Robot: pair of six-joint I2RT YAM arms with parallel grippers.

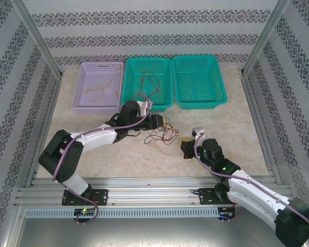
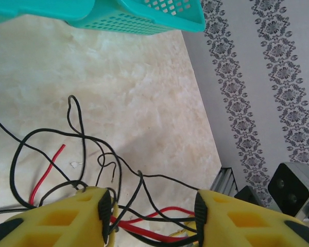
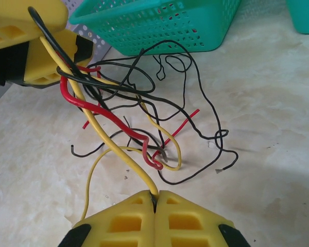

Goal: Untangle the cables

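**Inspector:** Left end effector point(image 2: 154, 208), condition?

**Assistant:** Jaws stand apart. Black and red strands of the cables point(image 1: 162, 135) cross the gap (no squeeze visible).

**Inspector:** Right end effector point(image 3: 155, 198)?

**Assistant:** Closed, pinching one yellow cable point(image 3: 136, 172) at its tips.

**Inspector:** Location of the bundle?

**Assistant:** Tangled on the surface point(image 1: 118, 154), between both end effectors, just in front of the middle green basket point(image 1: 147, 105). More cables lie inside that basket and the lilac basket point(image 1: 98, 109).

No text, label, brand or number can be read anywhere.
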